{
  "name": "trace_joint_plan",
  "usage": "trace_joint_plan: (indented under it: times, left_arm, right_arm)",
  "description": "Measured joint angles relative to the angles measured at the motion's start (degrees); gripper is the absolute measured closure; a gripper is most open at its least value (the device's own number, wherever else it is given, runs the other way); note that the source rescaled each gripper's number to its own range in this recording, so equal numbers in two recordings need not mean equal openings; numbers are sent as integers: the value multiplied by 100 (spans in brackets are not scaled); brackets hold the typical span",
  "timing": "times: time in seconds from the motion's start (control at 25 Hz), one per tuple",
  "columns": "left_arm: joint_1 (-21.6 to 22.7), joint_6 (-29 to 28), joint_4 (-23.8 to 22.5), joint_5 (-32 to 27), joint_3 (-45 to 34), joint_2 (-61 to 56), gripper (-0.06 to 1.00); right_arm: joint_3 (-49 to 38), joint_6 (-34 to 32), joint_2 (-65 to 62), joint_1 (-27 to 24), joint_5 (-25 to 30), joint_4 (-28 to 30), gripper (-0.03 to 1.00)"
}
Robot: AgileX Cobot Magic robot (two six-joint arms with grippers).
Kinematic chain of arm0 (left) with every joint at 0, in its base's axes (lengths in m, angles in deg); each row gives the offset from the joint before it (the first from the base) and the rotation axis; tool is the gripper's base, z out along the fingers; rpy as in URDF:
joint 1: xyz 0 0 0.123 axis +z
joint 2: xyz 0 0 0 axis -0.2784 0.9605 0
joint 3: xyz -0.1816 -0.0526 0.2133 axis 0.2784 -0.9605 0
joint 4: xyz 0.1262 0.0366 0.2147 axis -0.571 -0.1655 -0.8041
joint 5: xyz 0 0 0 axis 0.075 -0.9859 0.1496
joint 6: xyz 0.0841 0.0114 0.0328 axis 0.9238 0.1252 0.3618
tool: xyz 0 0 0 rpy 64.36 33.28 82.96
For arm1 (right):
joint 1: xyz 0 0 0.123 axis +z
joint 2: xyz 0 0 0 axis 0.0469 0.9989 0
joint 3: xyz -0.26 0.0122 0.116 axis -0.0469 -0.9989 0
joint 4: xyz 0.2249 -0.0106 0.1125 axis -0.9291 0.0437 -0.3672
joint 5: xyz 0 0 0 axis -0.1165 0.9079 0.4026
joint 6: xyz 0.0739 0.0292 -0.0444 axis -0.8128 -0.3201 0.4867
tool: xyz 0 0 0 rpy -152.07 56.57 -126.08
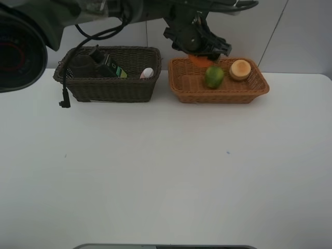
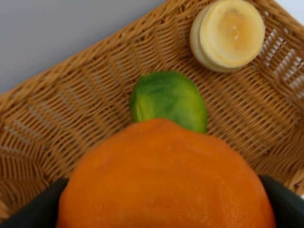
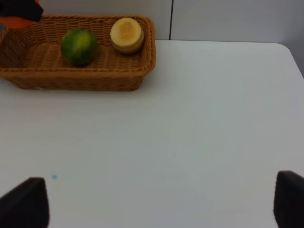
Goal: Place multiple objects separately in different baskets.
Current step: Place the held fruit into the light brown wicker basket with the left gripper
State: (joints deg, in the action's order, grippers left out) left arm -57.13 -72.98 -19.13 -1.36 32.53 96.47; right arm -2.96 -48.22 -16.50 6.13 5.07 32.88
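Now orange gripped in left end effector, over tan basket, right end effector open

Tan basket: green fruit and pale round item occupy the right half; left half is open. Dark basket is crowded.

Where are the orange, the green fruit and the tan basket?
orange (image 2: 166,180), left wrist view, middle of its peel, between the claw's dark fingers
green fruit (image 1: 213,77), exterior high view, centre of its top side
tan basket (image 1: 223,96), exterior high view, front wall
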Motion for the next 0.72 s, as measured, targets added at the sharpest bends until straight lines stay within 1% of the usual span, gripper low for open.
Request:
trace_joint_plan:
  times: [0.12,0.36,0.72]
  left_arm:
    - [0,0,-6,143,0,206,3]
    - [58,0,-33,207,-21,505,3]
    - [134,-34,-84,232,-29,554,3]
  right_arm:
    - [0,0,0,0,0,0,-3]
    - [0,0,0,0,0,0,-3]
    - [0,0,0,0,0,0,-3]
